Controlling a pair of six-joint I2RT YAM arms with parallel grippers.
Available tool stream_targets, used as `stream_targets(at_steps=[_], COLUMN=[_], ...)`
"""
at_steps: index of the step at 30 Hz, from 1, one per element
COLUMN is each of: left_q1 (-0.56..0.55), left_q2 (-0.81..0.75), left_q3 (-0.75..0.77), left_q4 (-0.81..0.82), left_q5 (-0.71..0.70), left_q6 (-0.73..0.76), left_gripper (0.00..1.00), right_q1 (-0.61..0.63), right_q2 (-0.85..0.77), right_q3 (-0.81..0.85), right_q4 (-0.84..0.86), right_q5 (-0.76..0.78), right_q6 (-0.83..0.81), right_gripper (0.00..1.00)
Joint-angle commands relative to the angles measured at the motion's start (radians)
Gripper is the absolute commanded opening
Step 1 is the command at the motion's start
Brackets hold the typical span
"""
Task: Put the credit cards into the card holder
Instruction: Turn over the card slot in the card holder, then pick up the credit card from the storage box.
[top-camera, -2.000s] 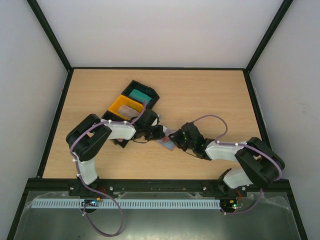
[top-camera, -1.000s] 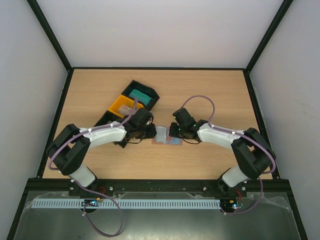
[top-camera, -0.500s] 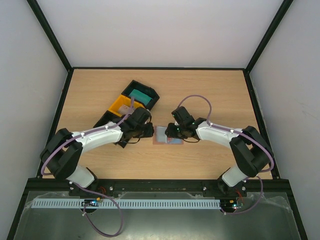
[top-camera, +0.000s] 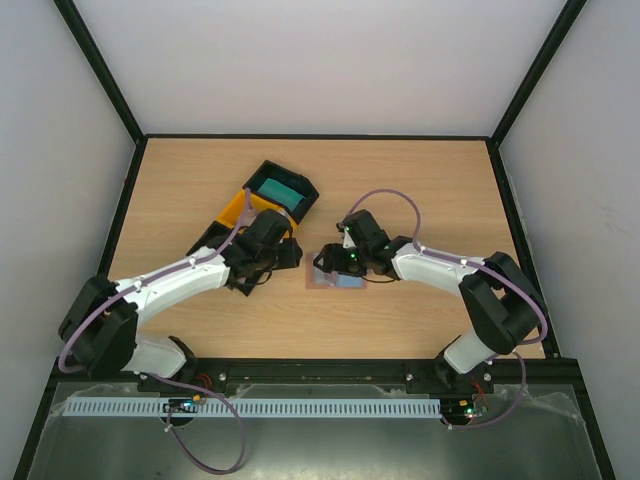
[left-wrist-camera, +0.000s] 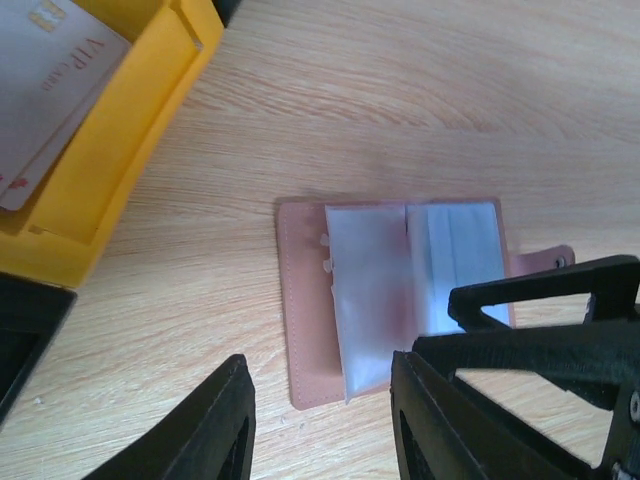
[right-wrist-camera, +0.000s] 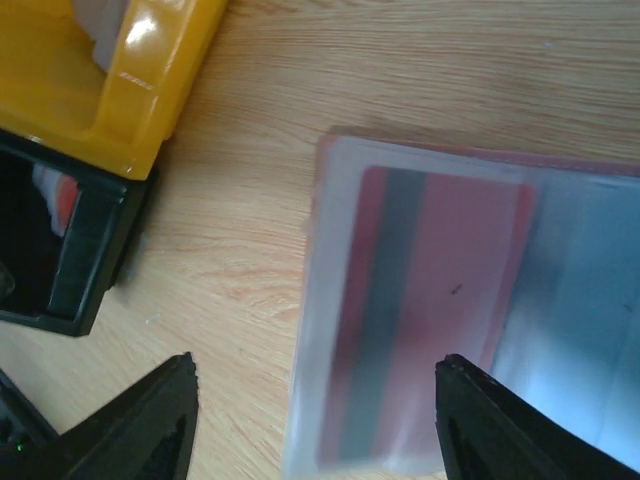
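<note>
The card holder (top-camera: 345, 282) lies open and flat on the table, a pinkish-brown cover (left-wrist-camera: 305, 300) with clear sleeves. A red credit card (right-wrist-camera: 440, 310) with a dark stripe sits inside one sleeve. My left gripper (left-wrist-camera: 320, 420) is open, hovering off the holder's near left corner with nothing between its fingers. Right over the holder my right gripper (right-wrist-camera: 315, 420) stands wide open, its fingers (left-wrist-camera: 540, 310) above the sleeves. A pale card (left-wrist-camera: 50, 90) lies in the yellow tray (left-wrist-camera: 130, 130), and a teal one (top-camera: 280, 187) in the black tray (top-camera: 300, 182).
The yellow tray (top-camera: 238, 210) and two black trays (top-camera: 212, 240) stand in a diagonal row just left of the holder, close behind my left gripper (top-camera: 296, 258). Bare wood stretches to the right and back of the table (top-camera: 430, 190).
Both grippers have opened, the right one letting go of the card holder, which now rests flat on the table. The left arm has drawn back to the left; the right gripper shifted slightly left over the holder.
</note>
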Motion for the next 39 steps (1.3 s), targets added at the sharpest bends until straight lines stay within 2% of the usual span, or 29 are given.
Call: stream_targets(at_steps=[1,4,8,15,21,28,32,39], left_q1=[0.019,0.029,0.042,0.086,0.165,0.299,0.358,0.406], left_q2=[-0.037,-0.049,-0.064,-0.102,-0.118,-0.092,-0.059,0.044], left_q3=[0.022,0.021,0.015,-0.002,-0.041,-0.053,-0.04,-0.012], left_q4=[-0.057,-0.07,-0.086,-0.148,-0.205,-0.267,-0.259,-0.25], left_q5=[-0.032,-0.029,-0.029,-0.048,-0.061,-0.079,-0.05,-0.026], left_q6=[0.0,-0.001,-0.003,0.005,0.028,0.059,0.086,0.121], left_gripper=[0.41,0.45,0.5,0.58,0.58,0.63,0.67,0.67], right_q1=[-0.001,-0.001,0.0,0.0,0.009,0.118,0.199,0.281], right_q2=[0.008,0.022,0.057,0.117,0.037,0.029,0.103,0.256], right_q3=[-0.018,-0.026,-0.038,-0.028,0.011,0.067,0.102,0.22], right_q4=[0.072,0.097,0.122,0.109,0.065,0.096,0.181,0.223], right_q5=[-0.065,-0.083,-0.089,-0.024,0.067,0.15,0.129,0.111], right_q6=[0.004,0.01,0.02,0.035,0.034,0.051,0.069,0.059], right_gripper=[0.66,0.72,0.73,0.65,0.63,0.63,0.63,0.63])
